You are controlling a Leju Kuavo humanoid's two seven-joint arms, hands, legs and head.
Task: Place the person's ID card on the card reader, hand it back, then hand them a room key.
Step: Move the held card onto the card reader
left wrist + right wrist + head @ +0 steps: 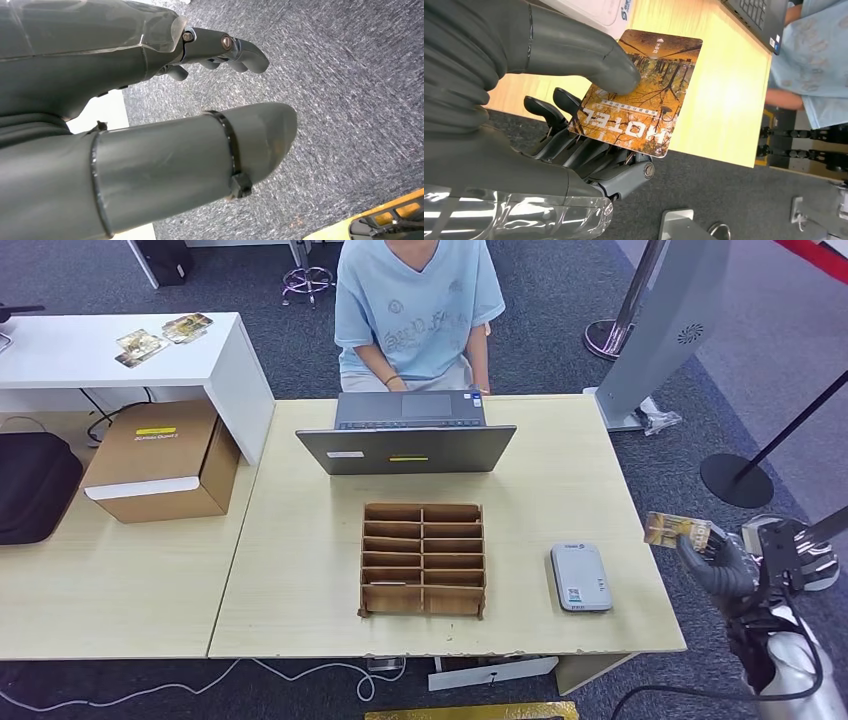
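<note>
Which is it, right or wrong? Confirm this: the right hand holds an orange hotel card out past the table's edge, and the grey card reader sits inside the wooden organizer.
Wrong on one point. The card reader lies on the bare table, beside the wooden organizer and apart from it, as the head view shows. The rest stands: the right hand holds the orange hotel card past the table's edge.

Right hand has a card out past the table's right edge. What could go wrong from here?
1. The right hand pins the hotel card by one end under the thumb; it might slip and fall to the carpet, since it hangs beyond the table.
2. Swinging in toward the person, the card could clip the card reader or the open laptop standing between them.
</note>
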